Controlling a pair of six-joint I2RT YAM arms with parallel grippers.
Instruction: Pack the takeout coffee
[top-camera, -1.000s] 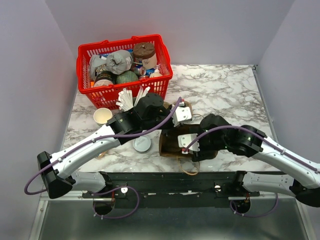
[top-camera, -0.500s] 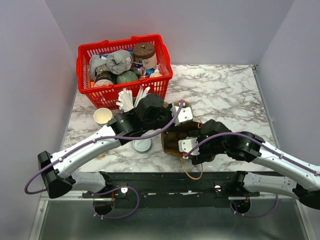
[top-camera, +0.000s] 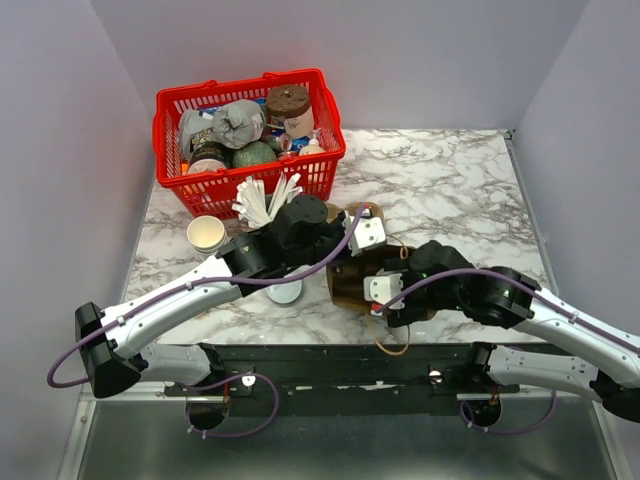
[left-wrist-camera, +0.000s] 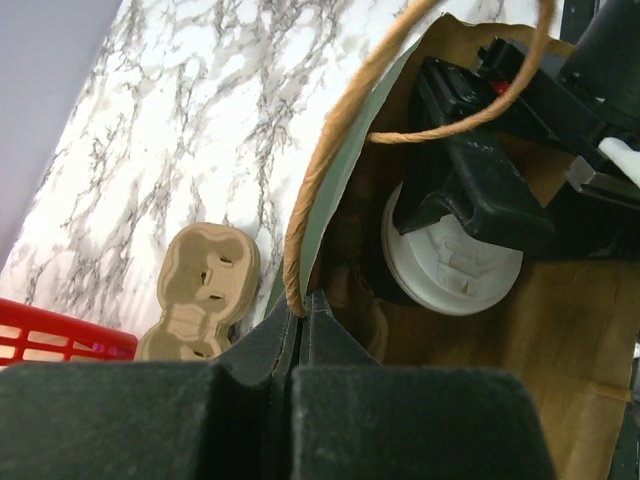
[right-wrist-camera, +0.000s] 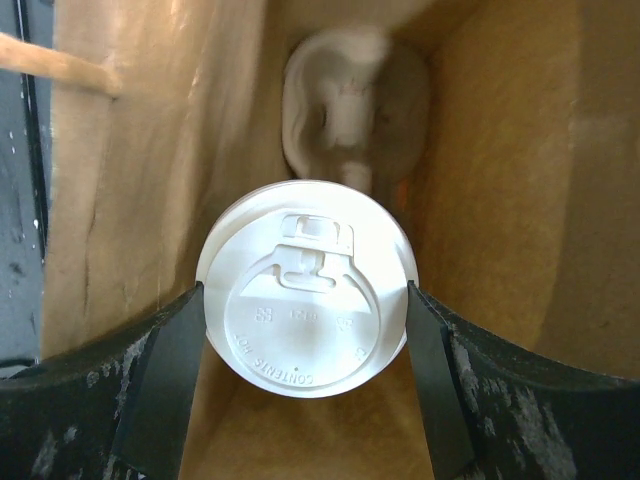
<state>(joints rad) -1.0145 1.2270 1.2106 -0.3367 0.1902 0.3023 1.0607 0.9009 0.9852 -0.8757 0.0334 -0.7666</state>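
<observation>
Marble table (top-camera: 450, 180), plain pale walls round it. Far left: red basket (top-camera: 240, 84) full of mixed goods. Near side of it, a lidless paper cup (top-camera: 205, 234), then a loose flat white lid (top-camera: 284, 290) by my left arm. My left claw (left-wrist-camera: 303, 305) is squeezed right down, pinching the rim of the brown paper bag (top-camera: 348, 283) where its twine handle starts. On the marble just behind that rim lies a tan pulp cup carrier (left-wrist-camera: 200, 285). Right of that, my right claw (right-wrist-camera: 305, 300) reaches into the bag mouth, jaws spread wide, one pad against each side of the takeout coffee (right-wrist-camera: 300, 315). The cup's white lid faces my wrist camera. The coffee is inside the bag, between its brown walls, gripped at the lid rim. A pale moulded shape sits deeper in the bag; I can't tell what it is.
</observation>
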